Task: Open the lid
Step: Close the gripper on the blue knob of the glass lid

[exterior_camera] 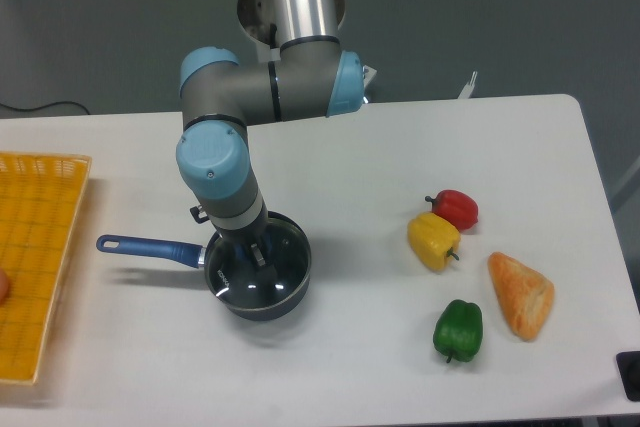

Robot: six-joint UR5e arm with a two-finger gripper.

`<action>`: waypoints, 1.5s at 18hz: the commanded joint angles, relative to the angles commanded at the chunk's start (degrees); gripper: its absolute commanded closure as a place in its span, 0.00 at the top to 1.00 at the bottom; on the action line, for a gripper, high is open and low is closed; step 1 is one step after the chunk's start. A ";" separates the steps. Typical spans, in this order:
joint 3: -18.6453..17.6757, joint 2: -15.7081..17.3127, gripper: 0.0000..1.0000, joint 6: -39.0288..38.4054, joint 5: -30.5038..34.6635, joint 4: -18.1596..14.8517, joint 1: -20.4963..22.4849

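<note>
Reaching straight down, gripper [257,256] sits over the centre of the lid [262,273], fingers around where the knob is; knob hidden, so grip and finger spacing cannot be told. Lid sits on the dark blue saucepan [280,299], handle [148,247] pointing left. Yellow basket [35,257] at the table's left edge. Red pepper [456,208], yellow pepper [433,240], green pepper [458,329] and bread [520,294] lie well apart to the right.
</note>
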 joint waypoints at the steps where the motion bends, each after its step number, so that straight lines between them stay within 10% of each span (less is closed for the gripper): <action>1: 0.00 0.00 0.63 0.00 0.00 0.00 0.00; 27: -0.53 -0.70 0.54 -0.18 0.62 -0.53 -0.44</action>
